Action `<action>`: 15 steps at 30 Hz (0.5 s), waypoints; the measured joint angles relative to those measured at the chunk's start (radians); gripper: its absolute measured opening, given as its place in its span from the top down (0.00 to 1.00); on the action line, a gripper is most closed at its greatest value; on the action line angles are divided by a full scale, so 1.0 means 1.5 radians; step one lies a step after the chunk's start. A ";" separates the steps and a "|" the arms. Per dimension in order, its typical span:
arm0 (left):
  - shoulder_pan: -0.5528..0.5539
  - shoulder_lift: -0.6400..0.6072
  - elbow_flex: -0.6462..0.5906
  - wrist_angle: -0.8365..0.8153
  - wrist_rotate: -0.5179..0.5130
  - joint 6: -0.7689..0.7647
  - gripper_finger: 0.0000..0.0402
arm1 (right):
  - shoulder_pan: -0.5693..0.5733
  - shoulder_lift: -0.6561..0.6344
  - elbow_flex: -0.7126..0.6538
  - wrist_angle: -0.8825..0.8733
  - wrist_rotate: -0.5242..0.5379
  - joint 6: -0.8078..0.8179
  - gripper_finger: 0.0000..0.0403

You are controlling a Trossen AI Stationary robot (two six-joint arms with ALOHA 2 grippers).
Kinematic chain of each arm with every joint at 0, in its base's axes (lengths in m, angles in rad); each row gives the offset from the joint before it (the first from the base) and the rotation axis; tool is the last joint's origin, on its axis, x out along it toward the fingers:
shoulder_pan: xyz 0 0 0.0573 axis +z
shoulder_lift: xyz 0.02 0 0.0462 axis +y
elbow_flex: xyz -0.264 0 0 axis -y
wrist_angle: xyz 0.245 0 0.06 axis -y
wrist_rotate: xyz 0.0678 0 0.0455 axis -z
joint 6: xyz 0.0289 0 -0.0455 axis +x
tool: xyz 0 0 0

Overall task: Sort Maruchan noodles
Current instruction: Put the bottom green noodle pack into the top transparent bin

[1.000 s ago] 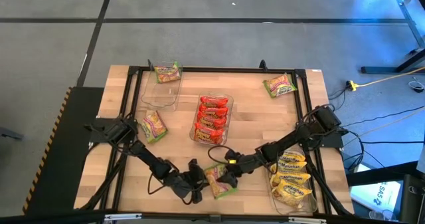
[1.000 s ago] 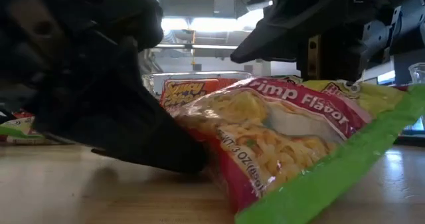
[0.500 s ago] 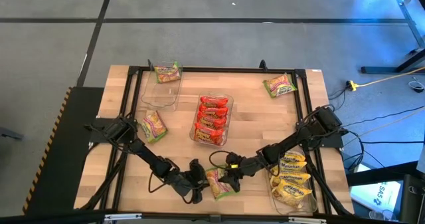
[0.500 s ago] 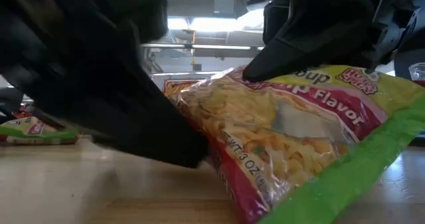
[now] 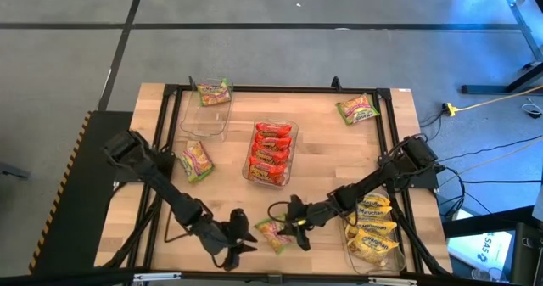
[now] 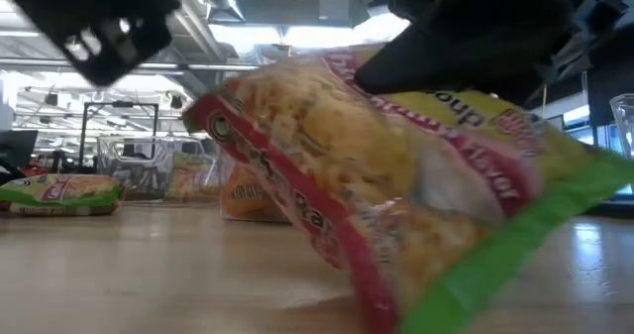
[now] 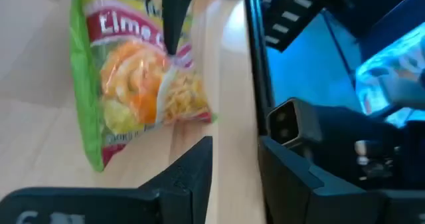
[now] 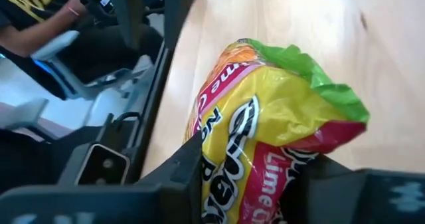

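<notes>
— Right hand [image 5: 293, 227]: what is recorded?
— Pinched on a green-edged packet [image 5: 273, 234] near the front edge of the table [image 5: 331, 159], left of the yellow tray. In the right wrist view the packet [image 8: 265, 137] is clamped between the two fingers [image 8: 192, 174]; in the low view one side of it [image 6: 396, 185] is tipped up off the wood.

— Left hand [image 5: 233, 239]: status?
— Listed just beside that packet, on its left, apart from it. Fingers are parted and nothing is held; the packet [image 7: 129, 84] is seen beyond them in the left wrist view.

— Remaining noodles?
— Red packets [image 5: 271, 150]: stacked in the centre tray [image 5: 252, 177].
— Yellow packets [image 5: 372, 227]: stacked in the tray [image 5: 351, 252] at the front right.
— Green-edged packets: one [image 5: 214, 92] in the tray [image 5: 204, 123] at the back left; one [image 5: 197, 160] loose on the left of the table; one [image 5: 357, 109] loose at the back right corner.
</notes>
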 joint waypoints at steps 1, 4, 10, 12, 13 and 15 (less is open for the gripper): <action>0.000 -0.012 0.000 -0.005 0.000 0.000 0.71 | 0.000 0.000 0.004 -0.002 0.005 -0.018 0.72; 0.011 -0.043 0.000 -0.007 0.001 0.000 0.71 | 0.000 0.001 0.010 -0.005 0.027 -0.060 0.73; 0.050 -0.076 0.001 -0.058 0.004 -0.021 0.63 | 0.000 0.001 0.011 -0.002 0.056 -0.104 0.72; 0.069 -0.076 0.001 -0.074 0.030 -0.035 0.58 | 0.000 0.001 0.011 0.000 0.057 -0.112 0.72; 0.077 -0.076 0.001 -0.082 0.041 -0.039 0.56 | 0.000 0.001 0.011 0.002 0.059 -0.119 0.72; 0.092 -0.069 0.001 -0.080 0.058 -0.039 0.51 | 0.000 0.001 0.011 0.009 0.065 -0.125 0.72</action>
